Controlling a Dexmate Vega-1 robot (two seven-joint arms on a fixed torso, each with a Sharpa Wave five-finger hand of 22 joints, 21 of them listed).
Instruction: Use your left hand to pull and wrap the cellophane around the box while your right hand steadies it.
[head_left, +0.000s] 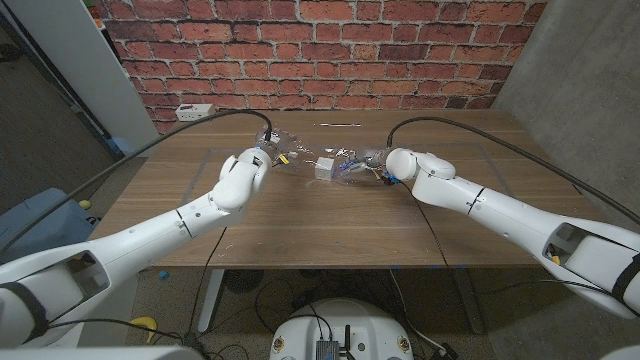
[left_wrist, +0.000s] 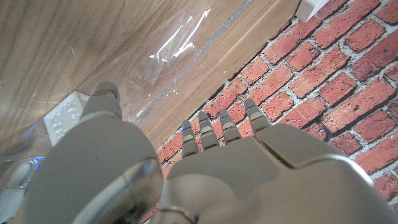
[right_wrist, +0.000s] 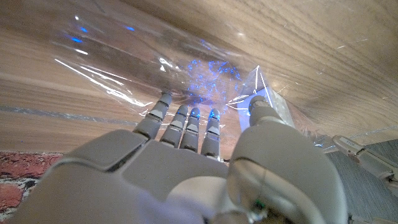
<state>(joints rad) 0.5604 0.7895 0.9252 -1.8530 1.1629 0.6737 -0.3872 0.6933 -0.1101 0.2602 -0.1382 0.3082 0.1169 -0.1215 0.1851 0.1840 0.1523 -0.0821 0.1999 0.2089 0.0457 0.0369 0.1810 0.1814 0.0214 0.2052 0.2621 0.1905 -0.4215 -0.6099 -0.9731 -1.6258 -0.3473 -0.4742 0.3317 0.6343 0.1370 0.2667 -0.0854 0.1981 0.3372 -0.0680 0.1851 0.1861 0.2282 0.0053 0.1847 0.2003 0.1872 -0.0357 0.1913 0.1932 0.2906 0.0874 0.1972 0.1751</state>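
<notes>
Head view is showing a wooden table (head_left: 330, 225) in front of a red brick wall (head_left: 320, 50), with two white arms coming in from the bottom corners. A small white box (head_left: 326, 168) is sitting near the middle of the table, toward the far side, on a crinkly sheet of clear cellophane (head_left: 300, 155). The left hand (head_left: 245, 172) is sitting just to the left of the box, with its fingers reaching up into the shiny cellophane there. The hand is open and is not pinching the sheet. The right hand (head_left: 385, 165) is sitting just to the right of the box, with its fingers pointing at the box through the plastic. I cannot tell if it is touching the box. In the left wrist view, the left hand (left_wrist: 205, 168) is showing its fingers close together side by side, with the box (left_wrist: 65, 118) just beside the thumb and the cellophane (left_wrist: 174, 43) lying on the wood past it. In the right wrist view, the right hand (right_wrist: 193, 162) is holding its fingers out straight against the cellophane (right_wrist: 186, 62), and the thumb is pushing up into a fold of it.
</notes>
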